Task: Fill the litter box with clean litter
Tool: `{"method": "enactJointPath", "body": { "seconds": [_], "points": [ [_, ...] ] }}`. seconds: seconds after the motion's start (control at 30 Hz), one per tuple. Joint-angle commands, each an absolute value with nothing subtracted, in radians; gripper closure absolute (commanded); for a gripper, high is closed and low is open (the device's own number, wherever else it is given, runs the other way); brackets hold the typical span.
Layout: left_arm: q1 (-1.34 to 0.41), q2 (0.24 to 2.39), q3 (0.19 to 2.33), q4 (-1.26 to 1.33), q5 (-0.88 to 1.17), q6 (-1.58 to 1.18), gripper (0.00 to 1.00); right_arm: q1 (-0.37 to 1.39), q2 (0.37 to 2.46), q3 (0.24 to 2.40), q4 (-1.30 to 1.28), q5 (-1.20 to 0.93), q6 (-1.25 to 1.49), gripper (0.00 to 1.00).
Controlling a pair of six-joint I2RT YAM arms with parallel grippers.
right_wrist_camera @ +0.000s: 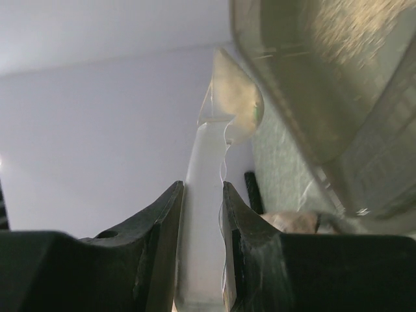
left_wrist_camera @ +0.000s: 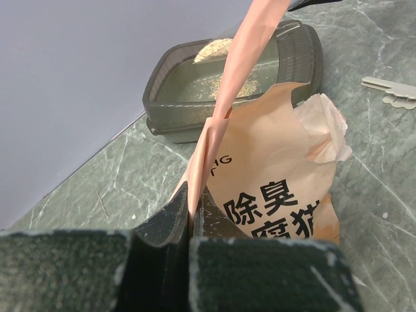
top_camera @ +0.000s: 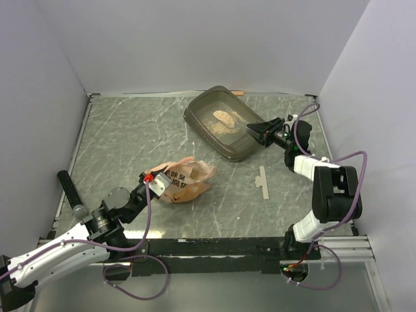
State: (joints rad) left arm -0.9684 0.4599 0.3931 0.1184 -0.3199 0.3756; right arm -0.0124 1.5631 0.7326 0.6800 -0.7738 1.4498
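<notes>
Litter [top_camera: 225, 118] heaped in translucent litter box [top_camera: 229, 149], right gripper [top_camera: 252, 129] holding scoop — left gripper [left_wrist_camera: 194, 195] clamping crinkled bag [top_camera: 190, 179].

At lower centre the left gripper [left_wrist_camera: 193, 205] pinches an edge of the orange-pink printed bag [left_wrist_camera: 273, 156]; in the upper centre, the litter box [left_wrist_camera: 170, 123] holds scattered tan litter [left_wrist_camera: 211, 50]
</notes>
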Motion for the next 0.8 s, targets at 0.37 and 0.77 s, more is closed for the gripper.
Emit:
{"method": "enactJointPath", "body": {
  "seconds": [0.37, 0.77],
  "points": [
    [-0.969, 0.474, 0.420, 0.206, -0.325, 0.367, 0.99, -0.040, 1.569, 1.147, -0.114, -0.415, 0.726, 1.00],
    [-0.969, 0.474, 0.426, 0.196, -0.330, 0.367, 0.99, 0.188, 1.673, 1.564, -0.625, -0.055, 0.342, 1.00]
  ]
}}
